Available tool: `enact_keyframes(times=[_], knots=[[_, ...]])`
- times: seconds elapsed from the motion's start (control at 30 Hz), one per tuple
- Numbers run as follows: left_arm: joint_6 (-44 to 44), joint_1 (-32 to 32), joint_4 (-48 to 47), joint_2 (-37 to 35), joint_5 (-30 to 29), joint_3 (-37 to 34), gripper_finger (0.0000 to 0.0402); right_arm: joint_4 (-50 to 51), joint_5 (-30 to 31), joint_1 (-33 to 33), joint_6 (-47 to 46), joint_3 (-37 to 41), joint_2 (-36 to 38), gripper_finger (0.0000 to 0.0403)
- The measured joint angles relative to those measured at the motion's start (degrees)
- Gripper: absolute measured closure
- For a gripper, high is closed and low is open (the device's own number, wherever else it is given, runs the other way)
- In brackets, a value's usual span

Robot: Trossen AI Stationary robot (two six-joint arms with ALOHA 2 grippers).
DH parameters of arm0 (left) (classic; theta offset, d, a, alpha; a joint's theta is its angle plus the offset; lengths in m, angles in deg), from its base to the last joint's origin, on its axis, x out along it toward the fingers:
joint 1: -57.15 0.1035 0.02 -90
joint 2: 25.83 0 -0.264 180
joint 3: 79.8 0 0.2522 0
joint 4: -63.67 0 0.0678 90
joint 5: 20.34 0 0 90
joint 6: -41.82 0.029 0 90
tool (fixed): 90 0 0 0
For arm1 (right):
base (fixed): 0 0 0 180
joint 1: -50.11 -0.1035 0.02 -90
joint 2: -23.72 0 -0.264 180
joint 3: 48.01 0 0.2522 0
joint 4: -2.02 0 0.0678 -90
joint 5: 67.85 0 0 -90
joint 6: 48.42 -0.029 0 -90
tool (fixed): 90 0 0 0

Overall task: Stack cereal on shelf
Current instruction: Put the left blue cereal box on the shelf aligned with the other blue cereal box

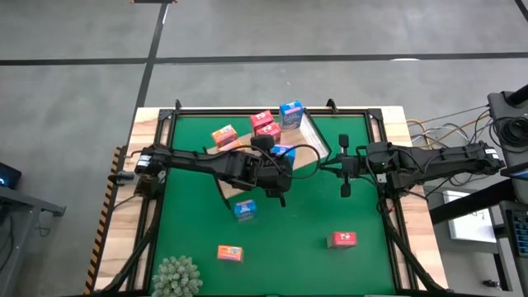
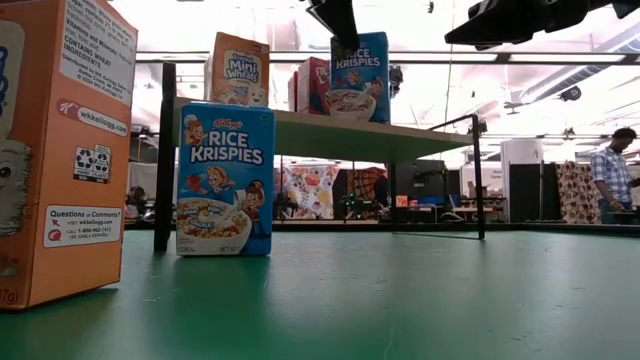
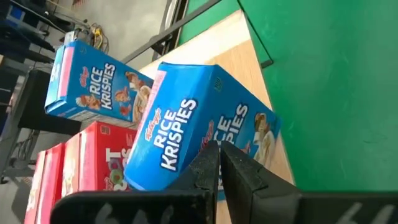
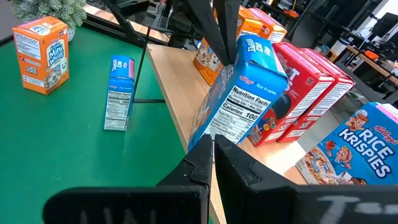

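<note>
Left hand [image 1: 281,199]: fingers pressed together with nothing between them, above the near edge of the shelf and just beside a blue box. In the left wrist view the closed tips [image 3: 219,163] lie against that box's face, which suggests a push or nudge and not a grasp.
Tilted blue box [image 4: 239,87]: on the shelf's near edge, leaning and not square to the board. It probably needs straightening before it counts as placed.
Right hand [image 1: 344,188]: also clenched on nothing, over the green counter just off the shelf's right side, pointing toward the tilted box. Judged to be standing by or bracing.
Shelf [image 1: 312,139]: light-wood board on a dark frame at the back of the counter. It carries two orange boxes [image 1: 224,135], two pink-red boxes [image 1: 264,124] side by side, and an upright blue box [image 1: 291,113] at the far end.
Counter [image 1: 313,214]: three boxes not yet shelved: a blue one [image 1: 245,209], an orange one [image 1: 230,252], and a pink-red one [image 1: 341,239].
Plant [image 1: 176,277]: at the front corner, clear of the work.
Progress: roughly half done.
</note>
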Motion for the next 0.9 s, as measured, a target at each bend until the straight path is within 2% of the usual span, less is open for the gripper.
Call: enact_keyframes(times=[0.2,0.53,0.73,0.9], knots=[[0.7,-0.4,-1.4,-0.1,1.0,0.0,0.0401,0.0,0.0,0.0,0.0,0.0,0.0,0.0394],[3.6,-2.4,-13.3,-1.2,0.2,0.8,0.0401,0.0,0.0,0.0,0.0,0.0,0.0,0.0394],[3.0,-2.3,-13.7,-0.8,-5.8,-0.2,0.0401,0.1,0.0,0.0,0.0,0.0,0.0,0.0394],[2.6,-1.9,-11.0,-0.2,-6.1,-0.9,0.0401,0.0,0.0,0.0,0.0,0.0,0.0,0.0394]])
